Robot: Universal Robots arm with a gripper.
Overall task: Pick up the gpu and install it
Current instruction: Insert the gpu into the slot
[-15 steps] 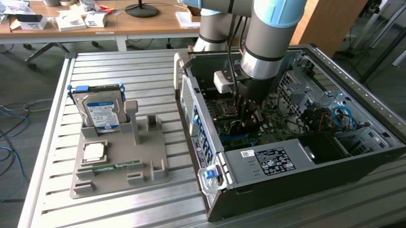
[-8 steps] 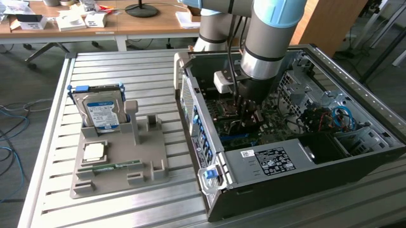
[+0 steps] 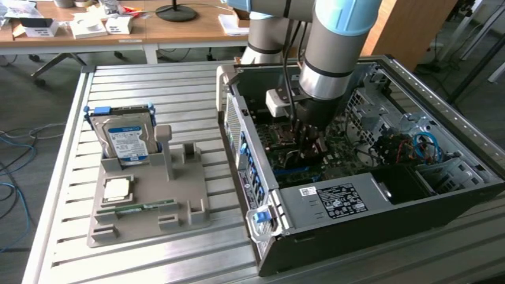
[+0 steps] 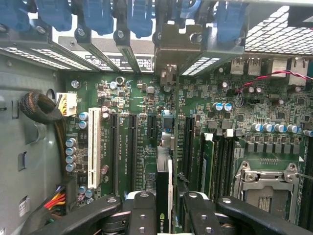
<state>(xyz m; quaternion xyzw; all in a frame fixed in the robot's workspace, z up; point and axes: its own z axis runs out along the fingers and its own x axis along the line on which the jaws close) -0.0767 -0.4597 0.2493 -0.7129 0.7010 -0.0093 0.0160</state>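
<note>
gpu (image 4: pixel 164 196) edge-on between the gripper (image 4: pixel 165 210) fingers, clamped, above the motherboard (image 4: pixel 234 127) slots

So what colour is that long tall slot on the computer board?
White slot, on a green board; wrist view shows it best.

Wooden desks (image 3: pixel 118 32) behind, grey floor (image 3: pixel 35 89), loose cables (image 3: pixel 16 154).

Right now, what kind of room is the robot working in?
Probably a workshop or lab for building computers: an open computer case sits on a metal table, a hard drive waits in a holder, and cluttered desks stand behind.
</note>
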